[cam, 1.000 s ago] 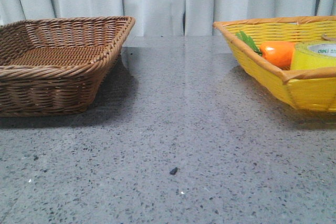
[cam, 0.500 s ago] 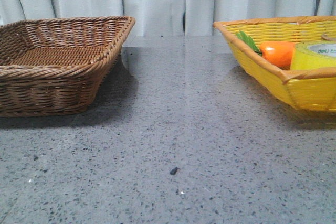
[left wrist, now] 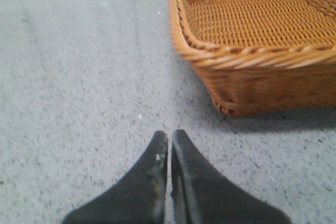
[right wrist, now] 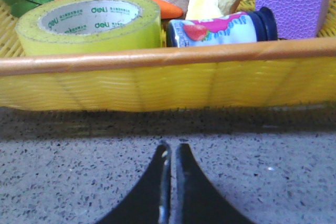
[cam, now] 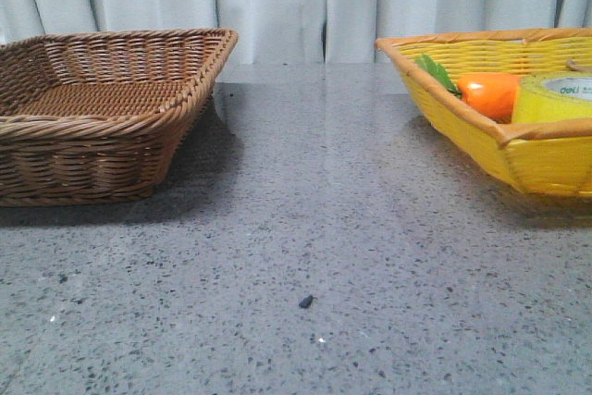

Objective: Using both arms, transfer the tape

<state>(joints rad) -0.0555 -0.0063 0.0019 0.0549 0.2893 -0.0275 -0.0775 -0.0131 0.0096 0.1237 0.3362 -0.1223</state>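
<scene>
Wide yellow tape roll (right wrist: 89, 23) sat inside the yellow woven basket (right wrist: 157, 85), looked stiff and light; I'd pinch its wall through the core. Both jaws were closed, empty.

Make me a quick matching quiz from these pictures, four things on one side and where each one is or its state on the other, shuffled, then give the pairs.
Things:
1. tape
2. brown basket
3. left gripper
4. purple block

Places or states:
A. empty inside
B. lying flat in the yellow basket, next to the carrot
C. shut, over bare table
D. behind the small bottle

Pairs: 1-B, 2-A, 3-C, 4-D
</scene>
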